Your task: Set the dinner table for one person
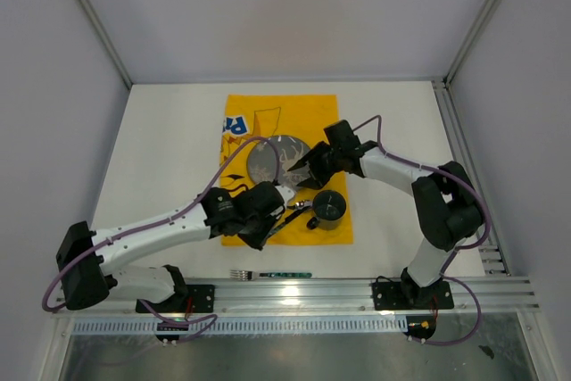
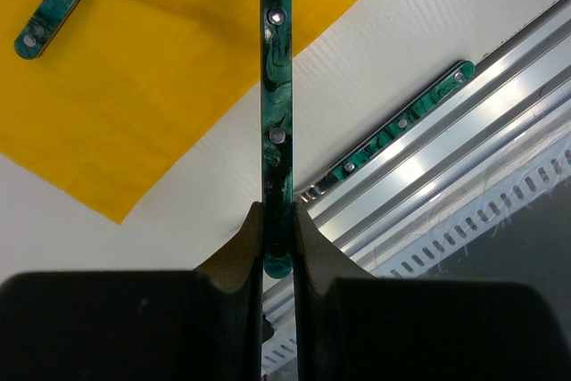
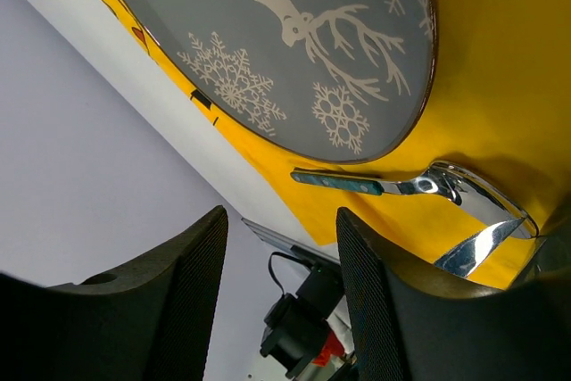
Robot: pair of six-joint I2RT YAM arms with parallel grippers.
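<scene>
While plate [image 1: 272,160], mug [image 1: 329,206] and spoon [image 3: 446,186] sat on the yellow cloth [image 1: 268,113], the left gripper [image 2: 277,216] pinched a green-handled utensil [image 2: 275,104]; the right gripper [image 3: 281,220] gaped empty, and the fork [image 1: 272,273] lay unplaced.

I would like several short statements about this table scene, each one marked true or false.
1. The left claw is shut on a green-handled utensil. True.
2. The plate is plain white. False: it is grey, with a reindeer and snowflakes.
3. The fork lies on the yellow cloth. False: it lies on the bare dinner table, near the rail.
4. The right claw is open and holds nothing. True.
5. The black mug stands on the yellow cloth. True.
</scene>
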